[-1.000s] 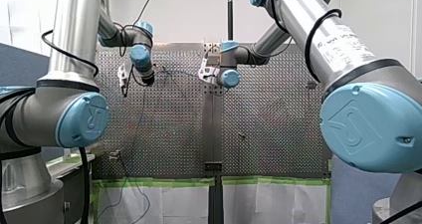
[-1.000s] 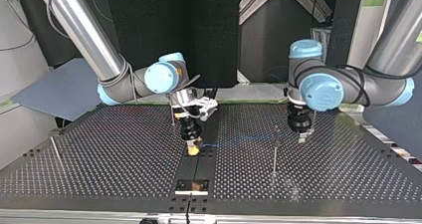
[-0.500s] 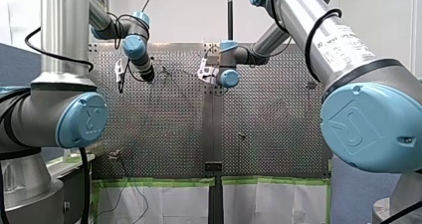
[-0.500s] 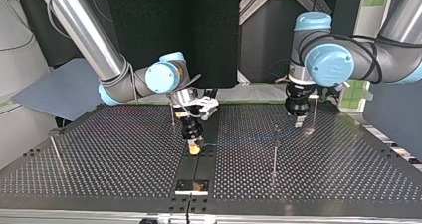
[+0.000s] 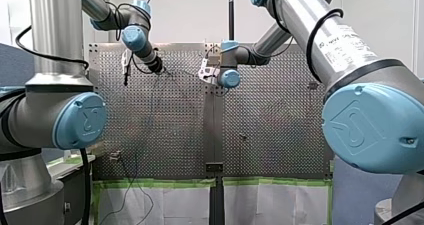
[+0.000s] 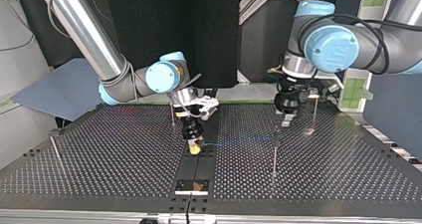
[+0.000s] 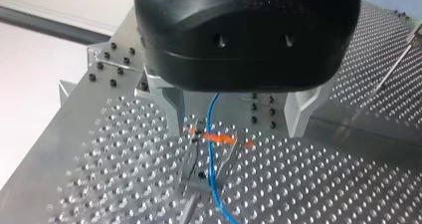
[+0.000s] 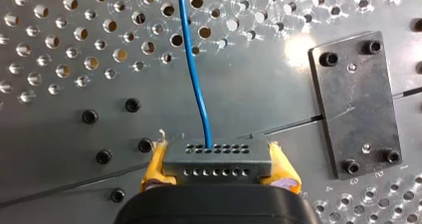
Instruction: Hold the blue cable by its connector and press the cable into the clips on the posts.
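Perforated metal surface (image 6: 99, 174) before a dark backdrop; in the top view a darker strip (image 6: 196, 164) crosses its middle from the near edge to the far edge. My right arm (image 6: 161, 77) reaches down onto that strip near the surface's middle. The right jaws, fitted with yellow pads (image 8: 155, 164), are closed on the two ends of the grey connector (image 8: 217, 159), whose faces show rows of small holes. The blue cable (image 8: 191, 50) leaves the connector's front face and runs ahead of the right jaws over the perforations. Beside them a black plate (image 8: 356, 104) is bolted flat to the surface.

In the top view the cable stretches level from the connector to the head of a thin upright post (image 6: 274, 157), which stands between the strip and the edge at that view's right. My left arm (image 6: 331, 42) hangs tilted above that post, on its far-edge side. The left jaws stand wide and grip nothing: the cable passes between the two metal fingers (image 7: 166, 99), touching neither, and crosses the clip (image 7: 195, 157) with its orange part (image 7: 221, 138). Whether the cable is seated in the clip cannot be told.

A second post (image 6: 54, 147) stands by the edge at the top view's left, a third post (image 6: 314, 109) toward the far corner at its right.
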Motion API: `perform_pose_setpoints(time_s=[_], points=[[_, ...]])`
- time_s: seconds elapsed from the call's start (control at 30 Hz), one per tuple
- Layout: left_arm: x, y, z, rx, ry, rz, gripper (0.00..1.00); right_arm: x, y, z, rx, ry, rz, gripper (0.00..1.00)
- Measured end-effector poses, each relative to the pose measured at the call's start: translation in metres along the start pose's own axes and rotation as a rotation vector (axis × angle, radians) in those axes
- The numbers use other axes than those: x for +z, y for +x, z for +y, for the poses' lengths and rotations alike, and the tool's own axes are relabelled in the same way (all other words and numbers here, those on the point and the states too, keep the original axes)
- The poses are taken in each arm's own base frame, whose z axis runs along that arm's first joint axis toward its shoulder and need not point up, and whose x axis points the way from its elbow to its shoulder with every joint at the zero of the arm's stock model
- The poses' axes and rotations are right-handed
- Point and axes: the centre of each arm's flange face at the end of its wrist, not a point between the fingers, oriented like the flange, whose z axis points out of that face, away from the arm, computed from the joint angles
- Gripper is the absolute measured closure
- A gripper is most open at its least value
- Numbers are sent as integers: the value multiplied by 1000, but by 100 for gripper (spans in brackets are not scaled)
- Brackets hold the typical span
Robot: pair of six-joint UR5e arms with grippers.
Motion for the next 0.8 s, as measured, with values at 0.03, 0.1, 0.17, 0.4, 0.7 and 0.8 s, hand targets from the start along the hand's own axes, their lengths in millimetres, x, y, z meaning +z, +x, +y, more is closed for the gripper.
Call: perform_pose_setpoints(time_s=[0.03,0.1,0.17,0.4,0.7,0.8], points=[[0,0,-1,1,5,1,0,0,0,0,0,0,0,100],[-1,1,-4,2,14,1,0,0,0,0,0,0,-1,100],[-2,1,-6,3,19,1,0,0,0,0,0,0,-1,100],[-3,1,-10,2,27,-3,0,0,0,-1,0,1,-2,100],[-2,0,-13,-6,30,-18,0,-1,-1,-2,0,2,-2,100],[-2,0,-13,-6,30,-19,0,-1,-1,-2,0,2,-3,100]])
